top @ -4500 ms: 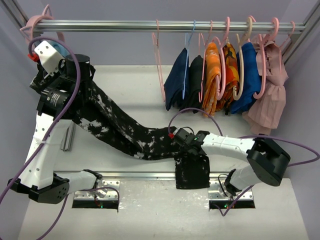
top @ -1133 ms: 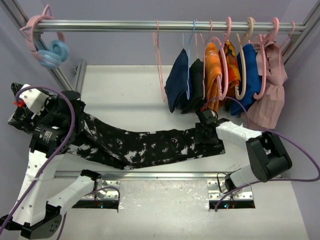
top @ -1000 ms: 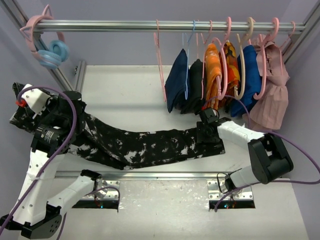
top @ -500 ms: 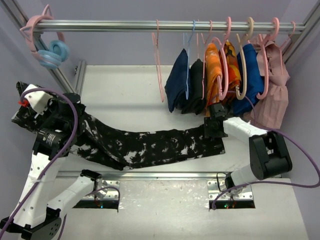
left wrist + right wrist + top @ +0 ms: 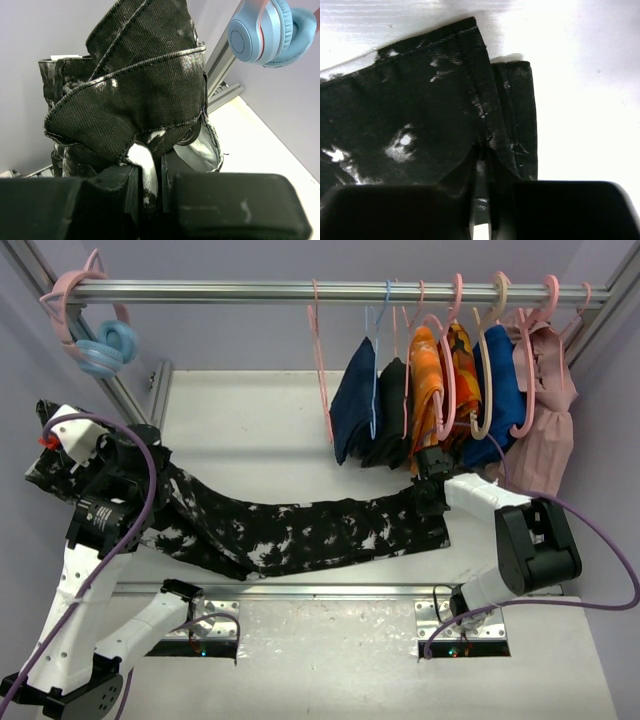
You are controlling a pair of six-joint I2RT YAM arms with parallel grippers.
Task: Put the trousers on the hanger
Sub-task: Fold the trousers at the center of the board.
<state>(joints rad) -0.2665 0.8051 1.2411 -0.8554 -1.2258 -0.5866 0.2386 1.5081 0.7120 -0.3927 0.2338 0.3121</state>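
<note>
Trousers are seen stretched across the near part of the table, from the left wall to below the hung clothes on the right. Their bunched left end is pinched in the closed left gripper, and their right hem is clamped between the closed fingers of the right gripper. The hanger is hung on the rail, just left of a navy garment, farther back than the trousers

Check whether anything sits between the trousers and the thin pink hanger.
Nothing visible does. The trousers stretch across the table, and the space up to the hanger on the rail is bare. The navy garment hangs just beside it, not in front.
</note>
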